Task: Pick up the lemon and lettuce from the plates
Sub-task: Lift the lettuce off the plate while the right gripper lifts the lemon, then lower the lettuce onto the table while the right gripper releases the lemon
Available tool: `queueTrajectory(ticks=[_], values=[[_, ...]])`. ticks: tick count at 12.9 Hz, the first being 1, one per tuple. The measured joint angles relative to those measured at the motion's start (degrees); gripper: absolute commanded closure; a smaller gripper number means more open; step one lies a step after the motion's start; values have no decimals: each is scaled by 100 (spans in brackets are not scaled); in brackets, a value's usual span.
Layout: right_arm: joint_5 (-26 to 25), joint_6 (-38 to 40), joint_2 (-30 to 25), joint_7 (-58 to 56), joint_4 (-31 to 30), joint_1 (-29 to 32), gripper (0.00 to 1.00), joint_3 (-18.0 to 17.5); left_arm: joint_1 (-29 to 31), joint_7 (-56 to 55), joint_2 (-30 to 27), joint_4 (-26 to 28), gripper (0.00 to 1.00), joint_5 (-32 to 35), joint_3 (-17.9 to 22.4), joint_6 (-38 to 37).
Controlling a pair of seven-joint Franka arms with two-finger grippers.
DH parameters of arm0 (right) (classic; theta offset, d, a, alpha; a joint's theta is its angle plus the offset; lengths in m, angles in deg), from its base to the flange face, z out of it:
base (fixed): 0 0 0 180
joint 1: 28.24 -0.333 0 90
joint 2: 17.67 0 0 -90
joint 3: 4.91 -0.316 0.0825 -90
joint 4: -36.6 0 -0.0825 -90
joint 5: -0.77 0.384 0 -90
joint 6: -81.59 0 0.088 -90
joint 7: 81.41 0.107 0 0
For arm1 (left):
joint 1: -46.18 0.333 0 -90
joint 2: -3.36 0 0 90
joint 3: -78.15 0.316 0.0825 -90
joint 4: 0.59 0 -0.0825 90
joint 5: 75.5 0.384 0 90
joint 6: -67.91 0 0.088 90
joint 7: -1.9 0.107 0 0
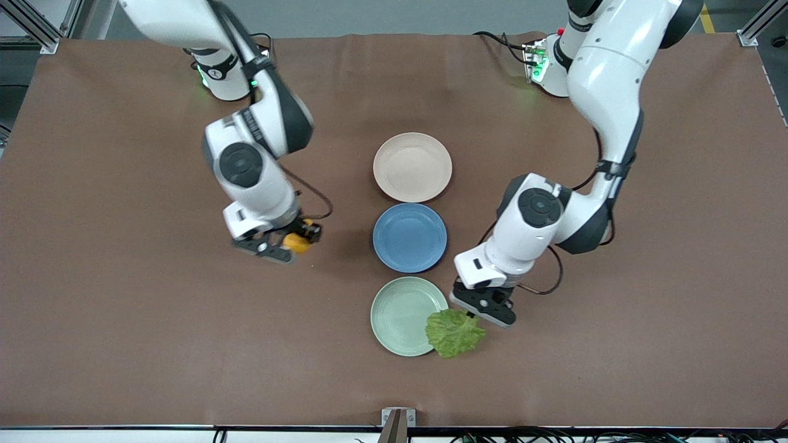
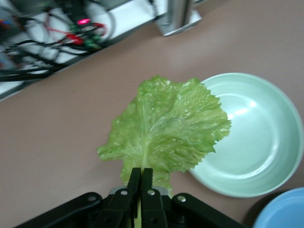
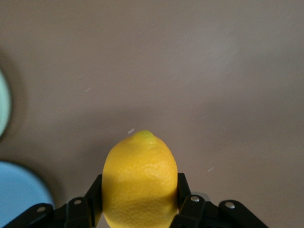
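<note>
My right gripper [image 1: 294, 243] is shut on the yellow lemon [image 1: 298, 242] and holds it over bare table, toward the right arm's end from the blue plate; in the right wrist view the lemon [image 3: 140, 183] sits between the fingers. My left gripper [image 1: 478, 315] is shut on the stem of the green lettuce [image 1: 454, 332], which hangs in the air partly over the rim of the mint green plate [image 1: 400, 315] and partly over the table. In the left wrist view the leaf [image 2: 166, 126] spreads out from the closed fingertips [image 2: 134, 178] beside the green plate [image 2: 259, 137]. The beige-pink plate [image 1: 412, 166] holds nothing.
A blue plate [image 1: 409, 237] sits between the beige-pink and green plates; its edge shows in the left wrist view [image 2: 285, 213] and the right wrist view [image 3: 19, 190]. The brown table mat [image 1: 123, 320] spreads wide on both sides. Cables and a bracket [image 1: 398, 421] line the near table edge.
</note>
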Motion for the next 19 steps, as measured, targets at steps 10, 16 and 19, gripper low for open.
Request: queueTrajectory(ticks=[10, 16, 19], values=[[9, -856, 536, -3657, -528, 2251, 97, -33, 2463, 3296, -457, 1401, 100, 3, -149, -39], [-1, -1610, 1128, -3850, -521, 2208, 97, -171, 2766, 3434, -304, 1715, 100, -25, -194, -32], [-1, -1610, 1143, -3867, -522, 2161, 97, -192, 2778, 3428, -280, 1723, 99, -97, -369, -29]])
